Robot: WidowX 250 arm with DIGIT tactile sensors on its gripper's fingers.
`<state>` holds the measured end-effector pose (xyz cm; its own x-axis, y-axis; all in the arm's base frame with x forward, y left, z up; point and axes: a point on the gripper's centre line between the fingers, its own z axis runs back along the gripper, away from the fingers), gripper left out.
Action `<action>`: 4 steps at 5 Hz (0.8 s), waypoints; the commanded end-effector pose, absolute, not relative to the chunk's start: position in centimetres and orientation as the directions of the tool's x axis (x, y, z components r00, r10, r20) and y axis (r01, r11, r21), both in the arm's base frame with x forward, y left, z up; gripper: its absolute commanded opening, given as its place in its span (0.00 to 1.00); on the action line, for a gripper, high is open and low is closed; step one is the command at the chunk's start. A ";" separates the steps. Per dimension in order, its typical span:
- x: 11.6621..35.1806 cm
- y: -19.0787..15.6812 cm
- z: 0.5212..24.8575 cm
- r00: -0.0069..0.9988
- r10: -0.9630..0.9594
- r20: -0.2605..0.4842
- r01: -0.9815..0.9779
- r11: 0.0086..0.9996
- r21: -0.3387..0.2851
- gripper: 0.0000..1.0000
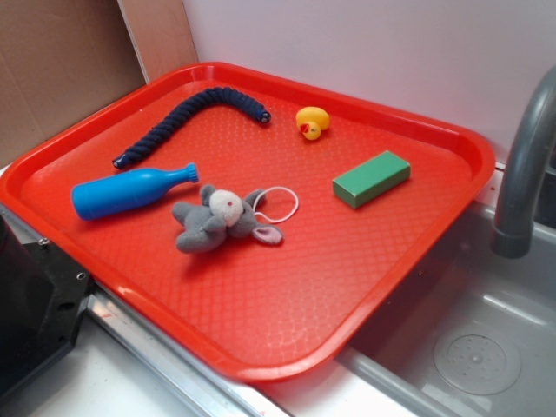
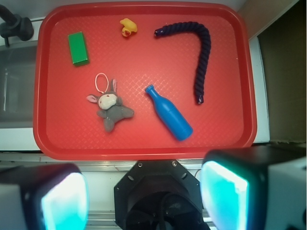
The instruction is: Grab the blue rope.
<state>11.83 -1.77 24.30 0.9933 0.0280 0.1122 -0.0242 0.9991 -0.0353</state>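
Take the red tray (image 2: 53,129) as your landmark and read the wrist view from left to right: near its far-left corner lies the green block (image 2: 77,48), nearer the middle the grey plush toy (image 2: 111,108) with its white loop, and the yellow duck (image 2: 128,27) sits by the far rim. Past the centre you find the blue bottle (image 2: 169,114), lying on its side toward the near rim. Your target, the blue rope (image 2: 201,52), lies on the tray's right side, hooked along the far rim and then running down toward the near edge, close beside the bottle but not touching it. The gripper (image 2: 144,199) hangs outside the tray's near rim, high above it, its fingers (image 2: 62,201) spread wide with nothing between them. So I judge that nothing of the job is done yet: the rope lies untouched, and you have the whole approach, descent and closing left to do.
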 end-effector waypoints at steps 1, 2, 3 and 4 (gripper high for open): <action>11.8 -1.8 24.3 0.993 0.028 0.112 -0.024 0.999 -0.035 1.00; 16.3 -1.7 24.9 0.990 0.068 0.120 -0.060 0.996 -0.069 1.00; 21.2 -0.6 24.9 0.981 0.105 0.160 -0.099 0.994 -0.039 1.00; 26.1 3.2 22.9 0.970 0.174 0.172 -0.181 0.983 0.024 1.00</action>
<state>26.04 2.66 21.06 0.9802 0.1658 0.1082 -0.1693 0.9853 0.0242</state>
